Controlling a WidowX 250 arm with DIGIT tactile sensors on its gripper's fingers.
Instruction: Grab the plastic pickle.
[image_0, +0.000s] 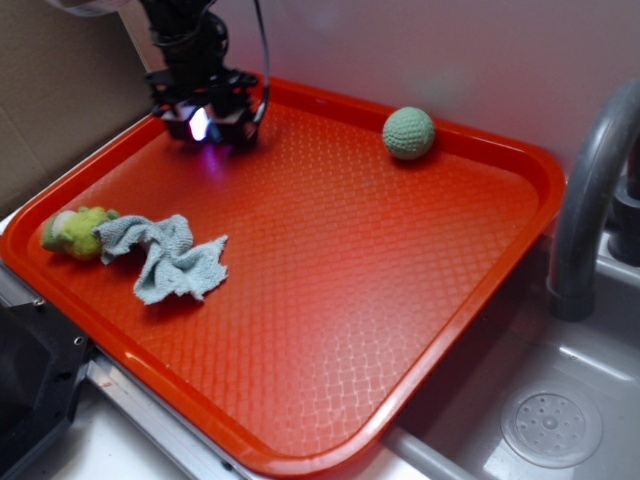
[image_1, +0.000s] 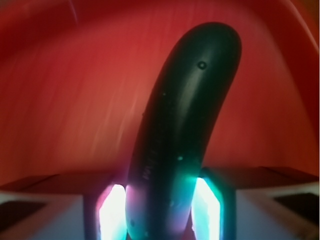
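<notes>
The pincer (image_1: 161, 210) is pinching the pickle (image_1: 182, 125): in the wrist view the dark, curved piece stands between the two lit pads (image_1: 111, 212), one glowing pink-white on the left, one teal on the right, both touching its lower end, while its rounded tip reaches out over the red tray (image_1: 65, 100). Faint raised lettering runs along the pickle's side, too blurred to read. In the exterior view the pincer (image_0: 203, 125) sits low at the tray's far left corner, close to the rim (image_0: 330, 100), with a violet-white light showing between its jaws; the pickle itself cannot be made out there. Nothing lies right around it. One green knitted ball (image_0: 408, 133) rests near the far rim, well apart to the right. One crumpled grey-blue cloth (image_0: 168, 258) lies near the left edge, touching one fuzzy yellow-green lump (image_0: 75, 232). Beyond the tray's right side stand a grey faucet (image_0: 590, 190) and a sink (image_0: 560, 400) with one round drain (image_0: 551, 427).
</notes>
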